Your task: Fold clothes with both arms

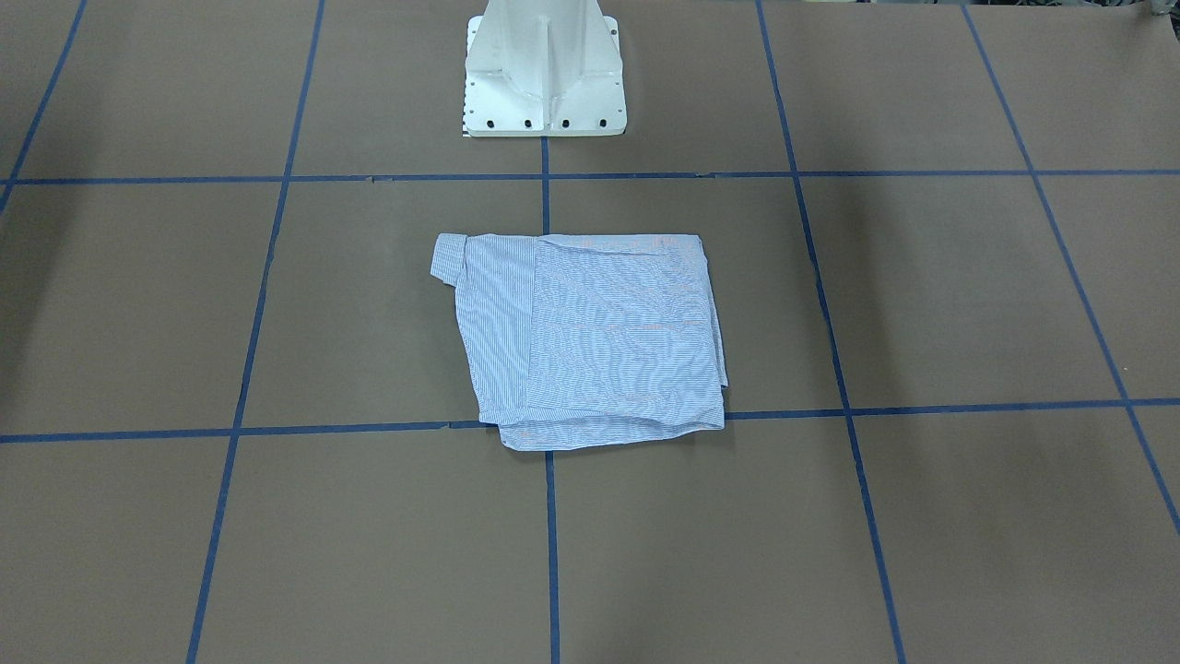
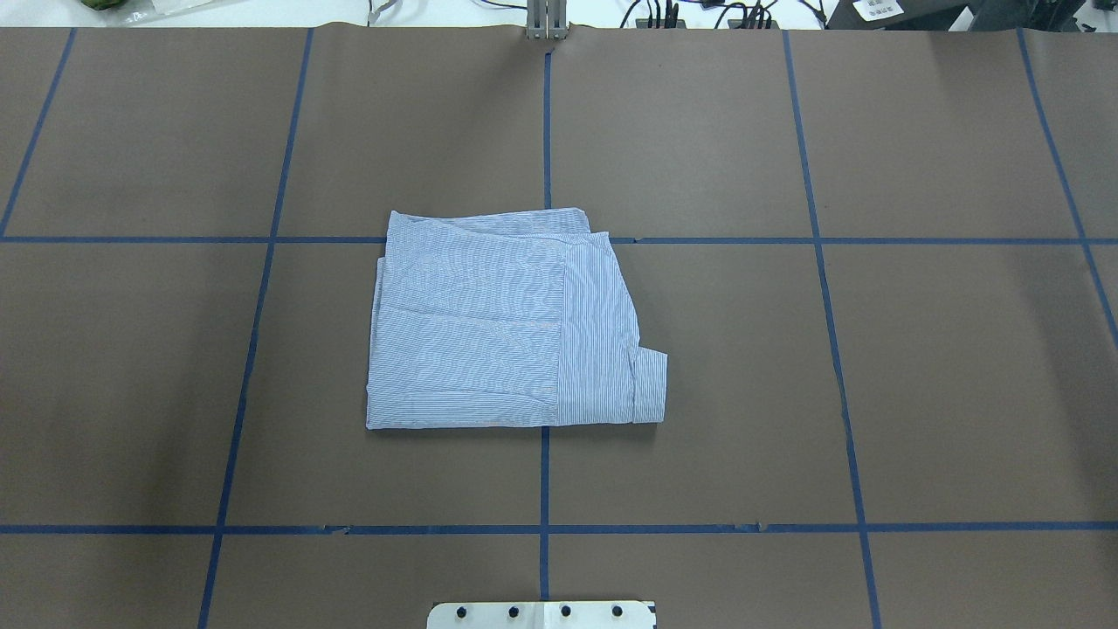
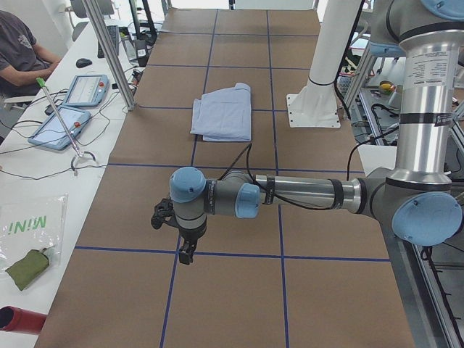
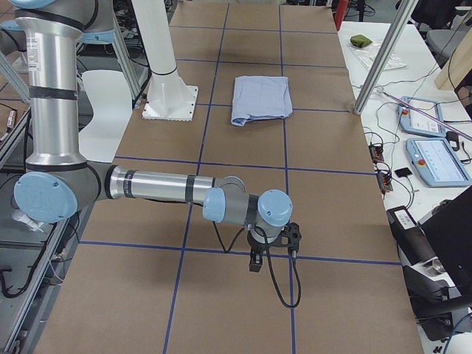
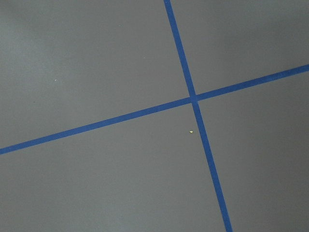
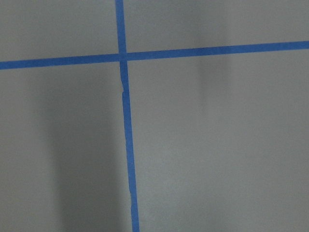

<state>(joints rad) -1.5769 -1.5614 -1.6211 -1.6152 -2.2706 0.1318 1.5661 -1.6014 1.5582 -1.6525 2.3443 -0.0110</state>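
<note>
The clothes are one light-blue striped shirt (image 1: 590, 341) (image 2: 498, 332), folded into a flat rectangle at the table's middle, with a cuff sticking out at one corner. It also shows in the side views (image 3: 225, 112) (image 4: 262, 98). Neither arm touches it. The left gripper (image 3: 187, 254) hangs over bare table near the left end, far from the shirt. The right gripper (image 4: 254, 264) hangs over the right end. Both appear only in the side views, and both are open. The wrist views show only brown table and blue tape.
The white pedestal base (image 1: 544, 83) (image 2: 541, 614) stands at the robot's side of the table. Blue tape lines (image 2: 543, 489) grid the brown surface. A side bench holds tablets (image 3: 61, 127) (image 4: 435, 158) and cables. A person (image 3: 22, 51) sits there.
</note>
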